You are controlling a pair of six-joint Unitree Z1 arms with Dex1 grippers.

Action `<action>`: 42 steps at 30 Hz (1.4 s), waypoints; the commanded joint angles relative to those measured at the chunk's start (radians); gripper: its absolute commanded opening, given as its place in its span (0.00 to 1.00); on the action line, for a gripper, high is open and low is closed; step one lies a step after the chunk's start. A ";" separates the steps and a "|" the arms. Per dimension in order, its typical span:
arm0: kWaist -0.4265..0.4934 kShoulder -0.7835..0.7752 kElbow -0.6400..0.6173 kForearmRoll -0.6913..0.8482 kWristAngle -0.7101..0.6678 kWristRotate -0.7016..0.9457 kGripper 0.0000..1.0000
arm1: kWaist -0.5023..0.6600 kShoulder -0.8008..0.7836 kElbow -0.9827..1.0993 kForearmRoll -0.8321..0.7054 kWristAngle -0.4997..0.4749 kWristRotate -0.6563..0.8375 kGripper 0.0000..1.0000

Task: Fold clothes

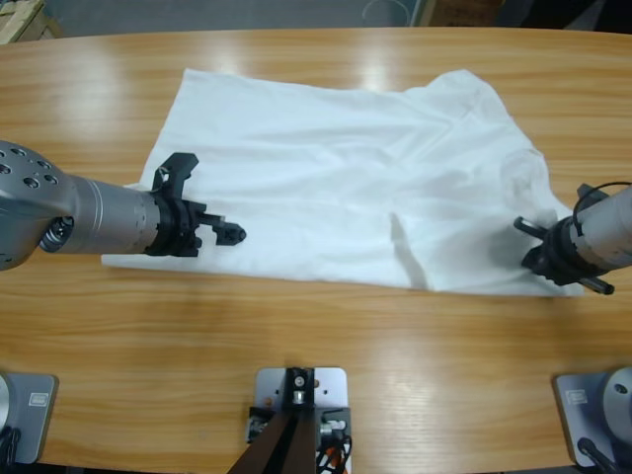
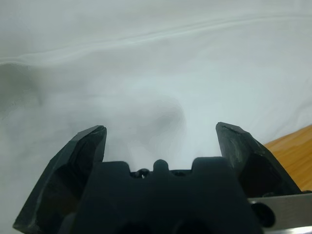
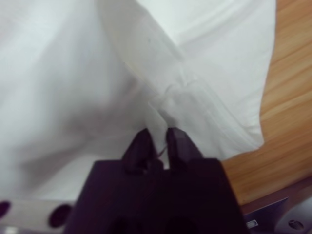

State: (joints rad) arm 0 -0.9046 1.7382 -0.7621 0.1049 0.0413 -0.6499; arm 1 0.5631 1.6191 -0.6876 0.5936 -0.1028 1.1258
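On the long wooden table (image 1: 316, 336), seen from above, the white T-shirt (image 1: 336, 178) lies spread and creased across the middle, one arm's gripper at each of its near corners. Left wrist view: the left gripper (image 2: 161, 139) hangs with jaws wide apart over bare cloth, nothing between them; if it closes where the fabric lies flat, the jaws may skid over the surface or catch only the top layer, so the fold would drag unevenly. Right wrist view: the right gripper (image 3: 157, 141) has its jaws pressed together on a thin pinched ridge of the T-shirt (image 3: 87, 83) near a seam, close to the edge; so slight a bite on thin, soft fabric could slip out once tension comes on, dropping that corner.
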 commanded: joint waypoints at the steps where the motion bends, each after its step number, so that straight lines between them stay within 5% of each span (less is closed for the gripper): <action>1: 0.008 0.050 0.005 0.001 0.003 -0.008 0.88 | 0.009 -0.028 0.010 0.013 -0.038 -0.015 0.00; 6: 0.006 0.057 0.011 -0.001 0.003 -0.008 0.88 | 0.096 0.014 -0.139 0.383 -0.123 0.144 0.00; 10: -0.006 0.070 0.013 0.001 0.003 -0.008 0.88 | 0.155 0.016 -0.179 0.404 -0.071 0.200 0.00; 11: -0.008 0.070 0.014 0.001 0.003 -0.008 0.88 | 0.162 0.028 -0.184 0.391 -0.063 0.199 0.13; 13: -0.008 0.069 0.016 0.001 0.003 -0.008 0.88 | 0.162 0.042 -0.180 0.326 -0.019 0.170 0.84; 14: -0.008 0.067 0.018 0.001 0.003 -0.008 0.88 | 0.162 0.045 -0.181 0.307 -0.011 0.156 0.99; 24: -0.008 0.079 0.023 -0.001 0.005 -0.008 0.87 | 0.164 -0.076 -0.292 0.381 -0.132 -0.008 0.99; 26: -0.008 0.073 0.025 0.000 0.006 -0.010 0.87 | 0.169 -0.037 -0.294 0.307 -0.089 -0.123 0.79; 28: -0.008 0.059 0.032 0.001 0.006 -0.022 0.87 | 0.211 0.020 -0.315 0.260 -0.077 -0.232 0.80; 31: 0.015 0.045 0.062 0.001 0.007 -0.147 0.87 | 0.339 0.136 -0.411 0.257 -0.167 -0.391 1.00; 34: 0.039 0.035 0.059 0.001 0.006 -0.154 0.87 | 0.454 0.293 -0.543 0.321 -0.270 -0.428 1.00; 38: 0.044 0.010 0.034 0.001 -0.004 -0.154 0.87 | 0.479 0.379 -0.601 0.313 -0.268 -0.432 0.87; 42: 0.045 0.011 0.027 0.002 -0.021 -0.152 0.87 | 0.480 0.413 -0.629 0.295 -0.260 -0.478 0.86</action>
State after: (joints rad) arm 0 -0.8724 1.7581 -0.7347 0.1048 0.0395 -0.7901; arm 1 1.0259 1.9132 -1.2727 0.8992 -0.3503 0.7096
